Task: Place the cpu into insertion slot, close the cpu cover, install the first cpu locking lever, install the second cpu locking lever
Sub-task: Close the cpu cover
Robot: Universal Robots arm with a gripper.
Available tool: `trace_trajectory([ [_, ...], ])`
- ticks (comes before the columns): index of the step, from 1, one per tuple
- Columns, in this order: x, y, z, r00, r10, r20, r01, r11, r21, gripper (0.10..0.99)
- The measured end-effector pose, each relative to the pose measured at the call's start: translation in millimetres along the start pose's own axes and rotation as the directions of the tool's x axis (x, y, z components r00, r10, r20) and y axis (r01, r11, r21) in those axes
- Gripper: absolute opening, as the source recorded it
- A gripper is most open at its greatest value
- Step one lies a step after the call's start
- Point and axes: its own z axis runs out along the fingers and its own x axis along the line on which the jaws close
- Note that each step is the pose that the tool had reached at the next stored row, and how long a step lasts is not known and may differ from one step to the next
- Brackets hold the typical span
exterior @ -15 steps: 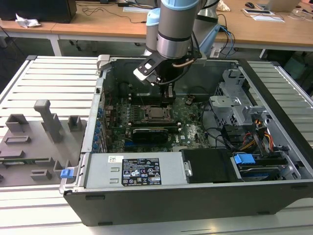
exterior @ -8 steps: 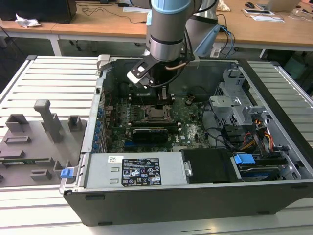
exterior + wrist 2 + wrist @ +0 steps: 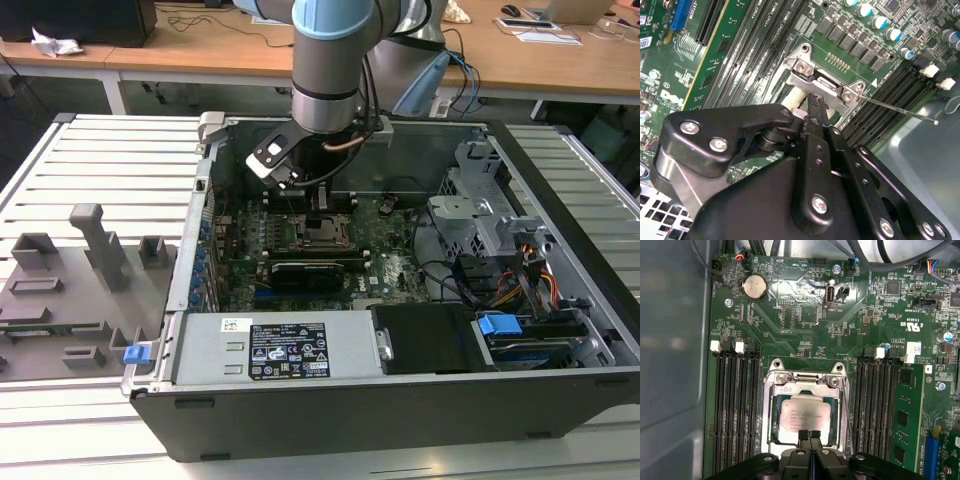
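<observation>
Your gripper (image 3: 809, 436) has its black fingertips pinched together, grasping nothing, at the edge of the cpu (image 3: 804, 412). That flat, dull-grey square lies within the silvery cpu cover (image 3: 805, 381) window, on the green motherboard (image 3: 805, 330) inside the open computer case (image 3: 400, 410).

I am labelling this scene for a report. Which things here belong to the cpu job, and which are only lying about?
Job: cpu, cpu cover, locking lever, gripper.
Lying about: coin battery, memory slots, power supply, grey fixtures.
</observation>
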Motion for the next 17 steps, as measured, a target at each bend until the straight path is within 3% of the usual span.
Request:
trace_trajectory([
  [17,0.8,-1.7,6.0,1.0000,0.000,-0.0001,0.000,1.0000,-0.005,0.106],
])
